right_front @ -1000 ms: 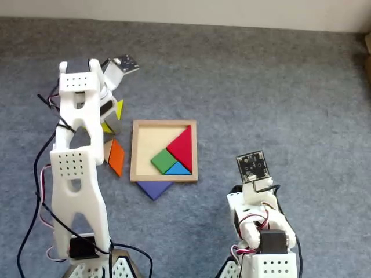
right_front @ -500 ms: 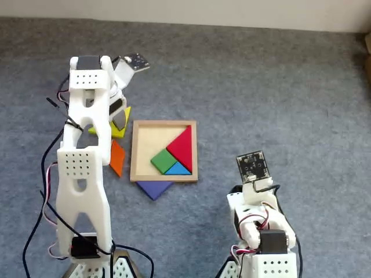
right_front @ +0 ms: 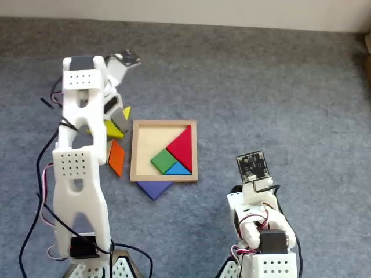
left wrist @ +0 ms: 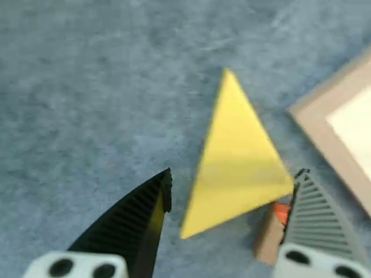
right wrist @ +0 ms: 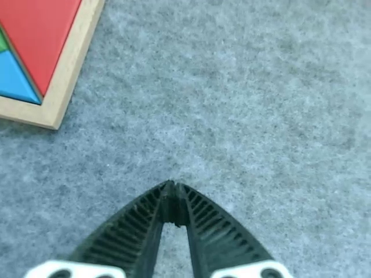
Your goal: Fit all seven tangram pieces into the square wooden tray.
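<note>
The square wooden tray has a pale floor and a tan rim. A red triangle, a green square and a blue triangle fill its 4 o'clock corner. A purple triangle lies off its 6 o'clock edge, and an orange piece at 9 o'clock. At 10 o'clock, the yellow triangle sits between the spread jaws of the left gripper, the black one short of its edge. The right gripper is clenched empty over the carpet.

no readable text, labels or numbers on the arms, tray, pieces or carpet
</note>
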